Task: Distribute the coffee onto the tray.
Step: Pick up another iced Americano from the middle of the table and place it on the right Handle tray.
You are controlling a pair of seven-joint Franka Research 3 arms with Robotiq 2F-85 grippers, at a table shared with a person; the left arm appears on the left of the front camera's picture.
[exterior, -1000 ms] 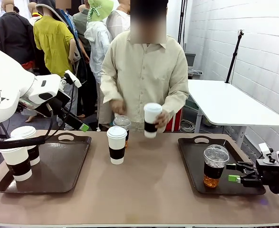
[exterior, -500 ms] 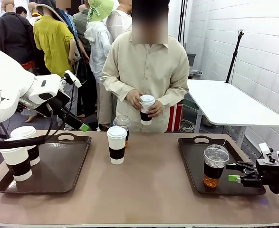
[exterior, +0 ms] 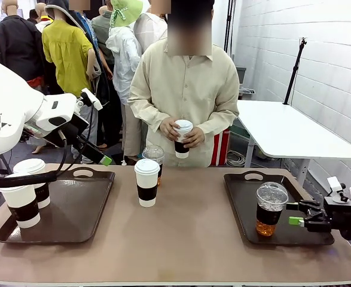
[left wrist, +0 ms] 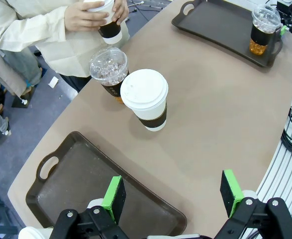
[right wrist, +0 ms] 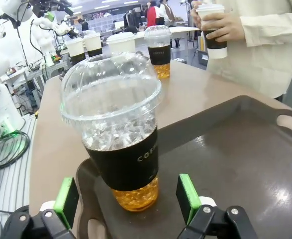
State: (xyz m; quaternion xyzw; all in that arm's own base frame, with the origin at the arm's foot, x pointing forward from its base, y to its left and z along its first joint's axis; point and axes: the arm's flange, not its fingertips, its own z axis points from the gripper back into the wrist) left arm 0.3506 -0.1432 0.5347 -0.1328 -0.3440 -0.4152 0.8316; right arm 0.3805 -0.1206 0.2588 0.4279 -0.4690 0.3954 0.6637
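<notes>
Four black-sleeved white paper cups, two on left tray, one mid-table, one in person's hands, two amber dome-lidded cups, one on right tray, one mid-table, left gripper and right gripper spread, empty

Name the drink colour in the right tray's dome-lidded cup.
Amber, in the cup; right wrist view shows it best.

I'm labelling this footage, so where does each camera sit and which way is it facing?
Front: between the arms, looking across the table at the person; left arm and right gripper show.
Left wrist: above the left tray, looking down over the table; left gripper open at bottom.
Right wrist: low over the right tray, facing the dome-lidded cup; right gripper open at bottom.
Shared by all: the person's held cup.
</notes>
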